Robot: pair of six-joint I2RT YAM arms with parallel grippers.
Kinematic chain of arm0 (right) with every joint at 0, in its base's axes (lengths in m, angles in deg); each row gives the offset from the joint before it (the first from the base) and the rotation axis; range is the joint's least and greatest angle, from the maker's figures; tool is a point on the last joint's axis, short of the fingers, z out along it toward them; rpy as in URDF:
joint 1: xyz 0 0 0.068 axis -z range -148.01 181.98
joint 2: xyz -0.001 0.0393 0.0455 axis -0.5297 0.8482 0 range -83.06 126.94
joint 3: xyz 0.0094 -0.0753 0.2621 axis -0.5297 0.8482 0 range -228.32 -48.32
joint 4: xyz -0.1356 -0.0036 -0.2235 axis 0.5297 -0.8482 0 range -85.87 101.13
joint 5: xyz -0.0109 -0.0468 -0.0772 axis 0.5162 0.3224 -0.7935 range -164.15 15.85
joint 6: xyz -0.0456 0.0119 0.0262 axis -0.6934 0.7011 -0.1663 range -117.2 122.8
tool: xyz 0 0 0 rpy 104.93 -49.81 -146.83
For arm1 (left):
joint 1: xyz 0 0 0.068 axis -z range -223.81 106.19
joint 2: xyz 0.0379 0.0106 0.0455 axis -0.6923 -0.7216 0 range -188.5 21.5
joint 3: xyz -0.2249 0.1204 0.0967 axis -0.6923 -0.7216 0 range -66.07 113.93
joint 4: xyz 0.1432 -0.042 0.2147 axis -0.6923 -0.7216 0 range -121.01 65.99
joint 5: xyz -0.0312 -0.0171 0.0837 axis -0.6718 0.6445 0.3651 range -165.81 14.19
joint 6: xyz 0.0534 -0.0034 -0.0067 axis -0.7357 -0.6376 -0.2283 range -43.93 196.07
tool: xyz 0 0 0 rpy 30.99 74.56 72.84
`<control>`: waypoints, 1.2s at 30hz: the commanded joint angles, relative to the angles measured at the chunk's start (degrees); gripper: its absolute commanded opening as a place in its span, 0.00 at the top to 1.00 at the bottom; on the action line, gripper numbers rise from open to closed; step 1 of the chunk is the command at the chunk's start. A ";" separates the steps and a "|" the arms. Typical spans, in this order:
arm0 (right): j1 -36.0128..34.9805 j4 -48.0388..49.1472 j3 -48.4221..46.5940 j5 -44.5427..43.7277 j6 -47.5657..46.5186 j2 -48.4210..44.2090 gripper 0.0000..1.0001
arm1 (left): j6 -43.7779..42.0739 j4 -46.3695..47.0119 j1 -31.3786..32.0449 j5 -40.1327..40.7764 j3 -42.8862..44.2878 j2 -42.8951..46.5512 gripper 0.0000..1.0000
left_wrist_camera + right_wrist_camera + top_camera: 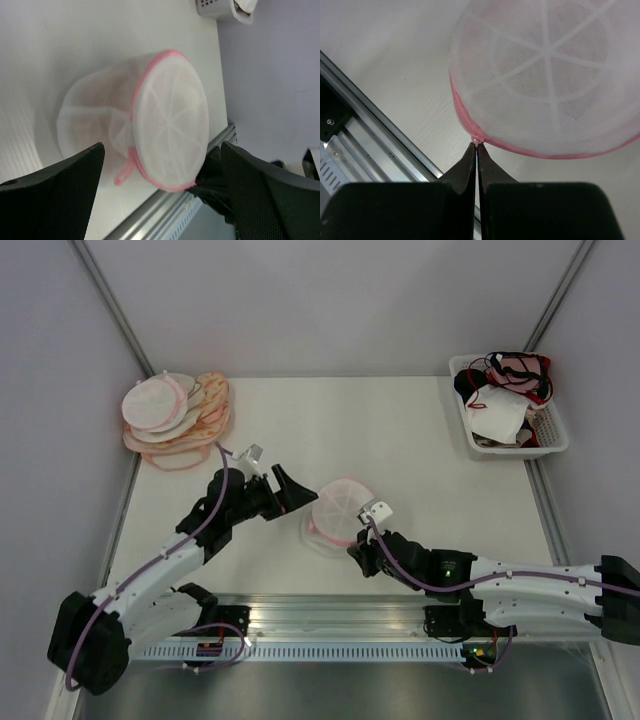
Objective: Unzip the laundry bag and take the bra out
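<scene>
left gripper (293, 490) is gaping wide, gripping nothing | right gripper (477, 150) is pinching the zip tab (476, 140) of the laundry bag (340, 505), mid-frame

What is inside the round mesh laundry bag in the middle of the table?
Through the mesh of the laundry bag only a faint pinkish-beige tint shows, likely the bra. Its cups and straps cannot be made out, because the mesh blurs them.
</scene>
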 commanded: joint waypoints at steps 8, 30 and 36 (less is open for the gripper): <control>-0.09 15.76 -3.28 7.12 2.45 7.83 0.99 | 20.79 1.16 8.18 6.52 -15.76 20.07 0.00; 0.00 8.32 -5.20 8.37 1.13 6.34 1.00 | 20.89 17.88 13.37 8.97 -12.43 2.22 0.98; 0.00 -8.54 -9.52 3.73 3.13 8.54 1.00 | 17.20 12.61 13.11 9.16 -11.38 4.51 0.98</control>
